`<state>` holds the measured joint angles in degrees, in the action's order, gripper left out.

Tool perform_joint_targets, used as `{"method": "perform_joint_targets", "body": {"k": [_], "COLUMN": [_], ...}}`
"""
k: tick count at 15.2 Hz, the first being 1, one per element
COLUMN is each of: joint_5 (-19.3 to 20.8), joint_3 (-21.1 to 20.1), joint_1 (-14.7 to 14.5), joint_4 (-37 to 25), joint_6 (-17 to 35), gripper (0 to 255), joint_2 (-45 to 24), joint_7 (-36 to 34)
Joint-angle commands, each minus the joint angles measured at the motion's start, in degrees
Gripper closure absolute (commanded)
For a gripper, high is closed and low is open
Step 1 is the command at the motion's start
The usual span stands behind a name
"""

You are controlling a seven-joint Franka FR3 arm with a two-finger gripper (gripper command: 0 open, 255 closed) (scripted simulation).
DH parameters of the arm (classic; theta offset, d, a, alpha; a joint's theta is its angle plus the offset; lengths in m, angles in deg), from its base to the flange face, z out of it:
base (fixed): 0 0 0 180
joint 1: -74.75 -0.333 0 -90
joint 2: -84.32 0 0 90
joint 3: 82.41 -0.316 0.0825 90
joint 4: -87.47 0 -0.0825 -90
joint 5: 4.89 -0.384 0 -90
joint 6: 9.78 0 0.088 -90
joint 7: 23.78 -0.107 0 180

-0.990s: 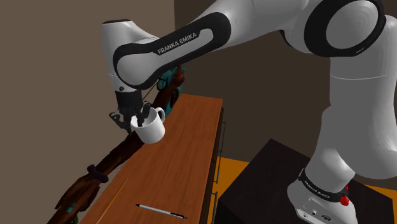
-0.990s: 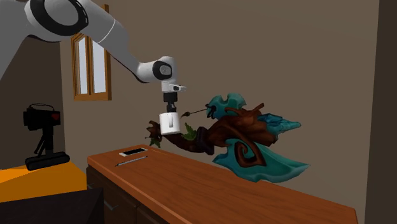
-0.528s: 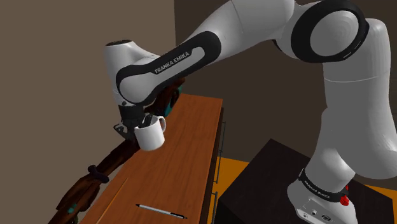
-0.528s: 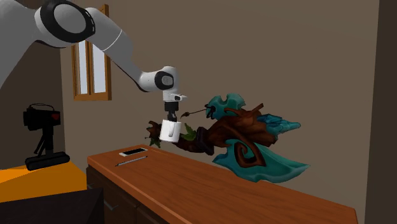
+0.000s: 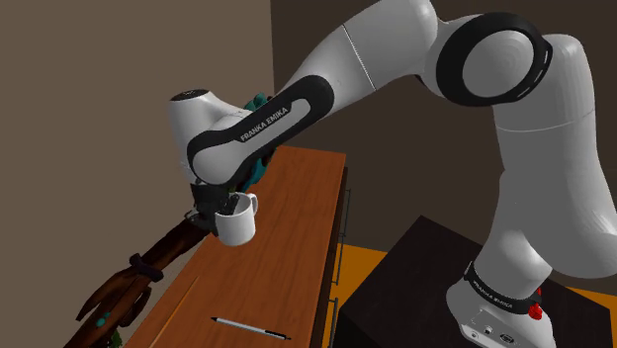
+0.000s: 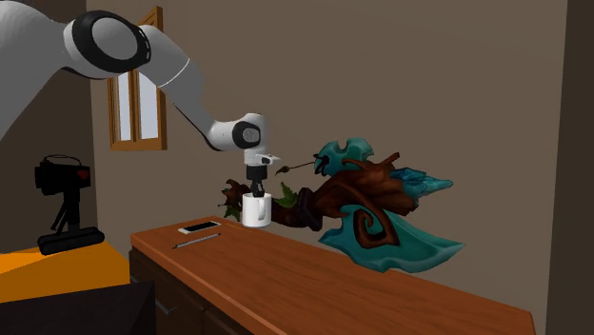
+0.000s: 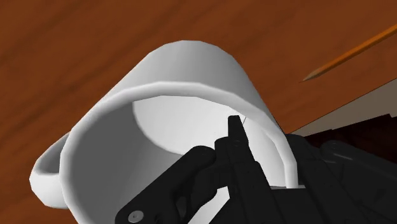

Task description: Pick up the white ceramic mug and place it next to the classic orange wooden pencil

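- While the white mug (image 5: 238, 221) hangs from the gripper (image 5: 225, 204) above the desk (image 5: 287, 267), the shoulder view shows the fingers closed onto one side of its rim. Judgement: with only a rim pinch, the mug may swing or slip if the arm moves sharply.
- Second exterior view: the mug is low over the desk, just in front of the brown-and-teal ornate prop (image 6: 371, 205). A drift towards the prop risks a knock that could twist the mug in the grip. A silver pen (image 6: 197, 240) lies well apart, further along the desk.
- Wrist view: one finger sits inside the mug wall and one outside, clasping it. The orange pencil (image 7: 353, 52) lies on the desk beyond the mug, near the desk's edge. Setting down too close could nudge the pencil, and it would likely roll.
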<state>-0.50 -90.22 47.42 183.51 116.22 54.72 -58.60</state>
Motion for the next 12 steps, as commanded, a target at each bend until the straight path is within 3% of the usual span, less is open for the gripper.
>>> {"method": "perform_joint_targets", "body": {"k": [1, 8, 9, 12], "joint_5": [0.30, 0.27, 0.21, 0.36], "joint_3": [0.58, 0.63, 0.63, 0.78], "joint_1": [0.27, 0.22, 0.28, 0.30], "joint_4": [0.41, 0.41, -0.70, -2.26], "joint_6": [1.52, 1.52, 0.39, 0.54], "gripper": [255, 255, 0, 0], "joint_2": [-2.92, -2.92, -2.93, -4.63], "joint_7": [-0.10, -0.08, 0.09, 0.24]}}
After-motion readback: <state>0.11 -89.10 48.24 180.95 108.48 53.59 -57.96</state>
